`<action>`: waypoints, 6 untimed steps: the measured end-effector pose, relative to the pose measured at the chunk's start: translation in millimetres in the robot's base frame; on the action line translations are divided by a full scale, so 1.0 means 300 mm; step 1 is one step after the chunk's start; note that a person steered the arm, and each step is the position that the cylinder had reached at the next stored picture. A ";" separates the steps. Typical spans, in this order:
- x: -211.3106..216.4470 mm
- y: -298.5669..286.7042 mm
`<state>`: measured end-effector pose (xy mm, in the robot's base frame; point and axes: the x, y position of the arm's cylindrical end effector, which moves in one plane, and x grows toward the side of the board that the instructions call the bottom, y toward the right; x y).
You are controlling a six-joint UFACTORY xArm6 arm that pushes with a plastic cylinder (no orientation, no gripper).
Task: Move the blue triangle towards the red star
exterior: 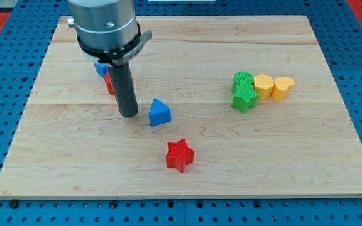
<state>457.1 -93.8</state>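
- Camera view: a pale wooden board (187,182) on a blue pegboard, with my arm's dark rod coming down from the view's top left.
- My tip (129,115) rests on the board just to the view's left of the blue triangle (159,113), a narrow gap showing between them; there are no jaws here to spread or pinch, only a bare rod end, and it touches no block that I can see.
- The blue triangle sits near the board's middle, and the red star (180,155) lies near it, toward the view's bottom and slightly right.
- Behind the rod, a blue block (100,68) and a red block (109,83) peek out, their shapes mostly hidden.
- Well apart at the view's right, a green round block (242,80), a green star (244,98), a yellow hexagon-like block (263,85) and a yellow heart (283,88) huddle together.
- Judgement: the triangle looks small, light and rigid, and should slide easily on smooth wood, though it may spin if struck off-centre.
- There is no taking hold; I would press on its upper-left face, opposite the star, through its middle.
- From where my tip stands, a straight shove would send it rightward, so I reckon it must first move toward the view's top.
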 end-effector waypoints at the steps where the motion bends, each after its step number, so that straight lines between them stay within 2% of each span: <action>1: 0.008 0.164; 2: 0.070 0.210; 3: 0.074 0.198; 4: 0.057 0.074; 5: -0.064 -0.202; 6: -0.186 -0.300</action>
